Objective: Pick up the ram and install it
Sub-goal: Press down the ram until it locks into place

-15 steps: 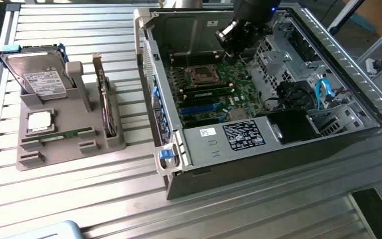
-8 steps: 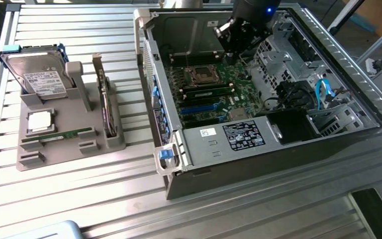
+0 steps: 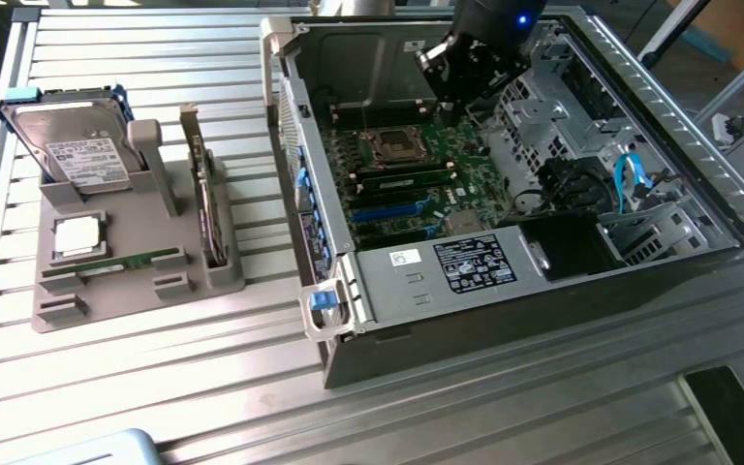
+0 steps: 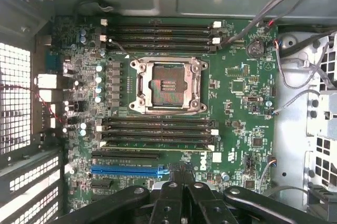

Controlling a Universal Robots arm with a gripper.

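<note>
Ram [image 3: 137, 262] lies flat in a slot of the grey holder [image 3: 113, 281] on the table [image 3: 476, 417], well apart from the open computer case [image 3: 682, 126]; the gripper [image 4: 181, 184] hangs over the motherboard [image 4: 237, 103], fingers drawn close together, seemingly holding nothing, though I cannot tell for sure; a stick already sits in one memory slot [image 3: 405, 181].

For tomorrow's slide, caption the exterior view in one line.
Black gripper poised above the open computer case's green motherboard; thin green ram stick lies in the grey holder.
</note>
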